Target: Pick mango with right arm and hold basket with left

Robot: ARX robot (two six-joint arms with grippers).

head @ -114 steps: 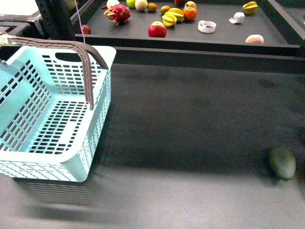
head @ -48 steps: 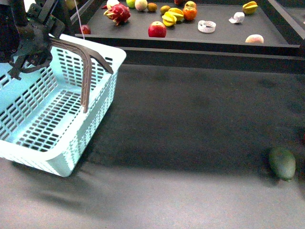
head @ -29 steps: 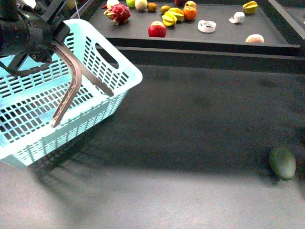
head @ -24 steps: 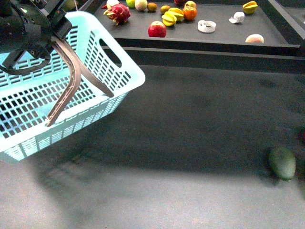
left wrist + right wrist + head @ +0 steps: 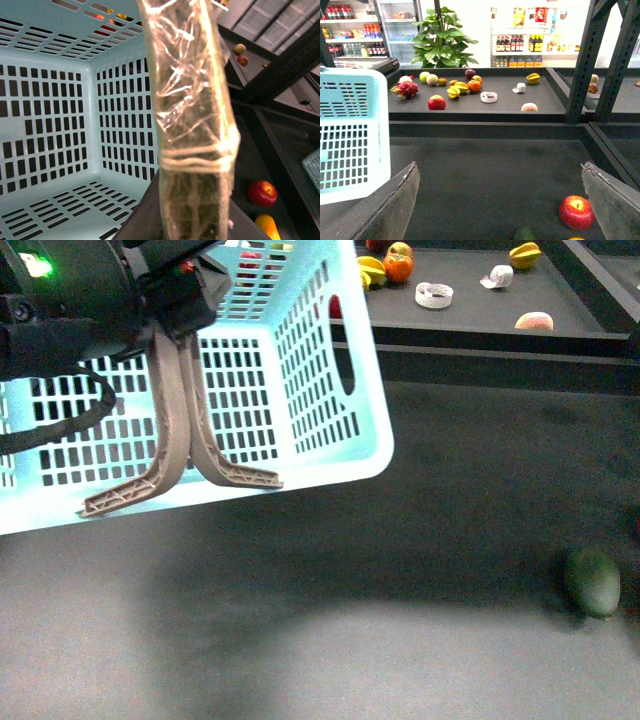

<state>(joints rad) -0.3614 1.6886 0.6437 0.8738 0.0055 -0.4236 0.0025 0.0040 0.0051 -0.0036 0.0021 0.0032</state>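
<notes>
Front view: left gripper [image 5: 175, 315] is clamped on the basket [image 5: 372, 430], which hangs tilted above the dark table [image 5: 400, 640]. Right gripper [image 5: 499, 165] gapes wide, empty. The mango [image 5: 267, 227] lies just beside a red apple [image 5: 262, 192]; shop shelves [image 5: 530, 42] stand behind.

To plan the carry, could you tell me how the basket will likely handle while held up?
The basket is probably light: slotted walls, nothing visible inside. Hanging tilted from its handles in the left hand, it may swing. It looks stiff, with no sag.
</notes>
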